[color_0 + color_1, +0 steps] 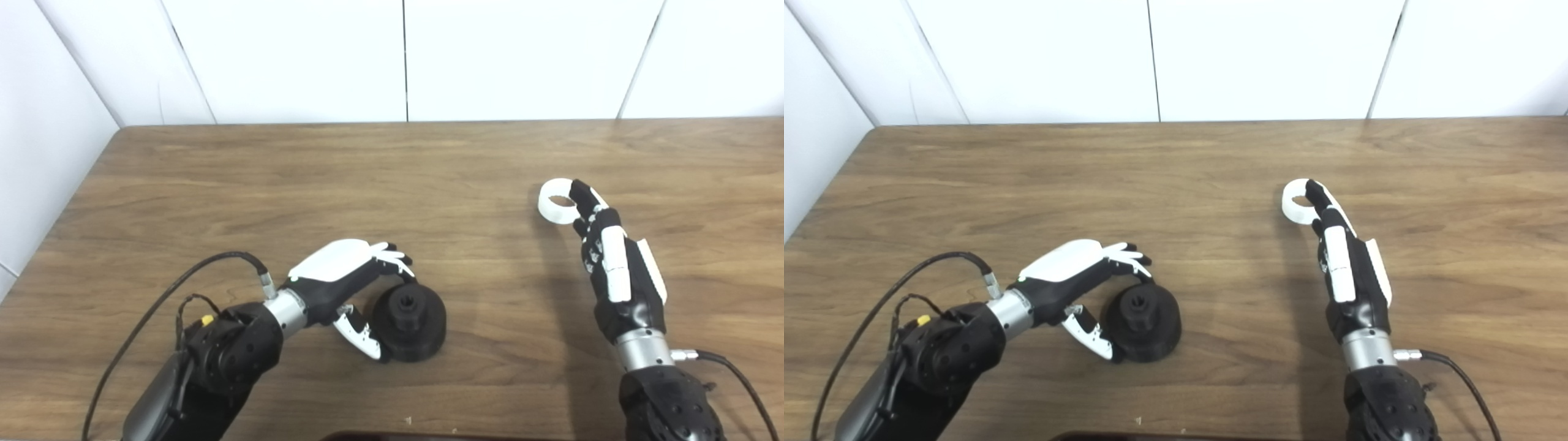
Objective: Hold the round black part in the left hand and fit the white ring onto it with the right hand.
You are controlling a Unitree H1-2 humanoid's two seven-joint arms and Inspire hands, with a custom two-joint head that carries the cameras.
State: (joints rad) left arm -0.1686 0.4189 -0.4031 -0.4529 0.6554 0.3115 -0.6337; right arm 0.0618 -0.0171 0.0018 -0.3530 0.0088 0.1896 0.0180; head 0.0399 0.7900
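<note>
The round black part (pixel 411 323) lies on the wooden table near the front, with a small hub on top. My left hand (pixel 343 282) curls around it, with fingers (pixel 397 262) over its far edge and the thumb against its near left side. The white ring (pixel 556 202) lies to the right, further back; it also shows in the right eye view (pixel 1297 205). My right hand (pixel 612 263) is stretched out edge-on, its fingertips (pixel 583 195) on the ring's right side. The frames do not show whether the ring is gripped.
The wooden table (pixel 392 184) runs to white wall panels at the back and left. A dark object (pixel 392 436) shows at the bottom edge. Cables (pixel 153 306) trail from both wrists.
</note>
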